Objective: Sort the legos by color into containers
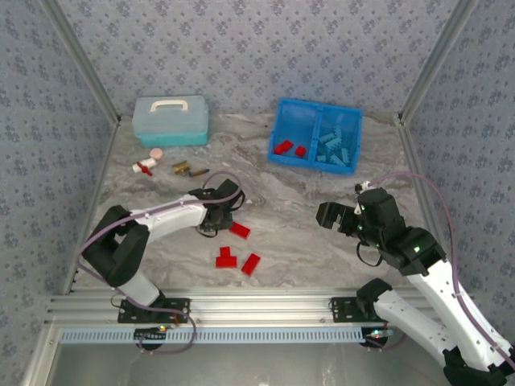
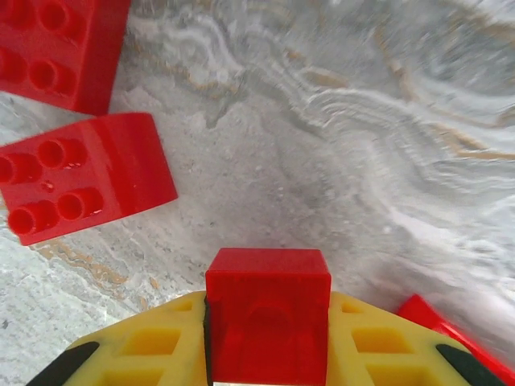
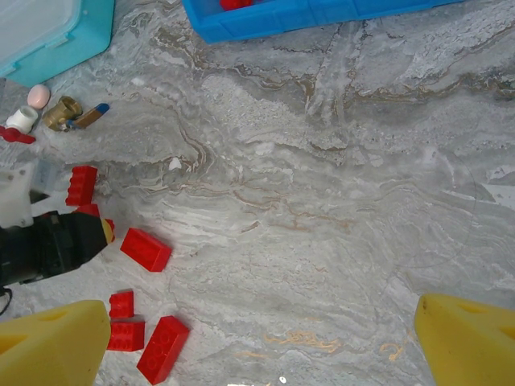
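Two yellow left fingers (image 2: 153, 346) are clamped on the sides of one red brick (image 2: 268, 310). They pinch it squarely across its width, probably so it lifts off the desk (image 2: 338, 161) without twisting. Whether it has left the surface I cannot tell. The brick is glossy, bright red and boxy, with a faint moulded arch on the face toward the camera.

In the wrist view a sloped red brick (image 2: 80, 177) with four studs lies at ten o'clock from the held one, and a studded red block (image 2: 56, 48) at eleven.

From above, the grip sits at eight o'clock on the desk, with three loose red bricks (image 1: 251, 264) at its five o'clock. The blue tray (image 1: 276, 133) stands at one o'clock, with two red pieces (image 1: 283, 146) in its left half and light blue bricks (image 1: 334, 145) heaped in its right. The held brick likely belongs on the left.

The right fingers (image 3: 52, 346) gape wide with nothing between them, at three o'clock and well apart from the bricks.
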You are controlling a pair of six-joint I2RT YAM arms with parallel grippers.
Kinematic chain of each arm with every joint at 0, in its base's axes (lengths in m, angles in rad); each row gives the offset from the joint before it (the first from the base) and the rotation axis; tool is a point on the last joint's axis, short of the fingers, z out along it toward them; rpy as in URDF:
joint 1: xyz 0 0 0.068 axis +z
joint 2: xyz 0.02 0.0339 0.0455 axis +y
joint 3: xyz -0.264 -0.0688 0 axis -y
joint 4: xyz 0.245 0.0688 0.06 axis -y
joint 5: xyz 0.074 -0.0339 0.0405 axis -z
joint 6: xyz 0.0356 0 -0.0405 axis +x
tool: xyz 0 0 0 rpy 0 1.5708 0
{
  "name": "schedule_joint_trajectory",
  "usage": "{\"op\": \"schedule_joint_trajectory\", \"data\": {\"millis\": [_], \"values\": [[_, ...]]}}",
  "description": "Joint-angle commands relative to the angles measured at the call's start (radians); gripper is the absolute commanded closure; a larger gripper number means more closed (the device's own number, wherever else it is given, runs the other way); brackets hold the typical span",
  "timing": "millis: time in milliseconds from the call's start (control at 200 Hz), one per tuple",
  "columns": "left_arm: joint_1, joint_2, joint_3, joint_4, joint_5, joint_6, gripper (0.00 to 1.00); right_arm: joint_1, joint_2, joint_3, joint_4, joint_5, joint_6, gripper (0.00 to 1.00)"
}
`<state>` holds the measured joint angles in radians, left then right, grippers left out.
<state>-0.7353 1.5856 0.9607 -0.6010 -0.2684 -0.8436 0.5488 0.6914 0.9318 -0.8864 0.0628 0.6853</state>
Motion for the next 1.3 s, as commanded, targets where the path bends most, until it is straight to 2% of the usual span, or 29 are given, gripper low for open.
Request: {"op": "schedule_joint_trajectory", "data": {"millis": [0,130,270,465,710,789,944,1109,1244,1294], "values": [[-0.030,-0.129,0.135,-0.047,-0.003,0.031,0.78,0.007,-0.005,0.017,-0.004,-0.008,0.013,0.00],[-0.052,-0.115,0.309,-0.041,-0.026,0.084,0.79,0.007,-0.004,0.018,0.000,-0.006,0.014,0.00],[-0.053,0.024,0.532,-0.035,-0.041,0.153,0.79,0.010,-0.002,0.018,0.013,-0.016,0.019,0.00],[-0.051,0.333,0.917,-0.056,-0.053,0.252,0.79,0.012,0.032,-0.003,0.121,-0.121,-0.019,0.00],[-0.044,0.792,1.577,-0.197,-0.052,0.342,0.80,0.013,0.072,-0.003,0.163,-0.128,-0.065,0.00],[-0.037,0.909,1.726,-0.185,-0.055,0.374,0.80,0.012,0.083,0.003,0.166,-0.130,-0.098,0.00],[-0.009,1.010,1.736,-0.032,-0.033,0.420,0.80,0.011,0.097,0.021,0.150,-0.120,-0.127,0.00],[-0.004,1.085,1.734,0.039,0.004,0.471,0.80,0.010,0.102,0.033,0.121,-0.117,-0.151,0.00],[-0.004,1.112,1.734,0.043,0.007,0.456,0.72,0.010,0.102,0.034,0.114,-0.116,-0.143,0.00],[-0.004,1.113,1.735,0.036,0.010,0.443,0.66,0.010,0.101,0.035,0.114,-0.121,-0.139,0.00]]}}
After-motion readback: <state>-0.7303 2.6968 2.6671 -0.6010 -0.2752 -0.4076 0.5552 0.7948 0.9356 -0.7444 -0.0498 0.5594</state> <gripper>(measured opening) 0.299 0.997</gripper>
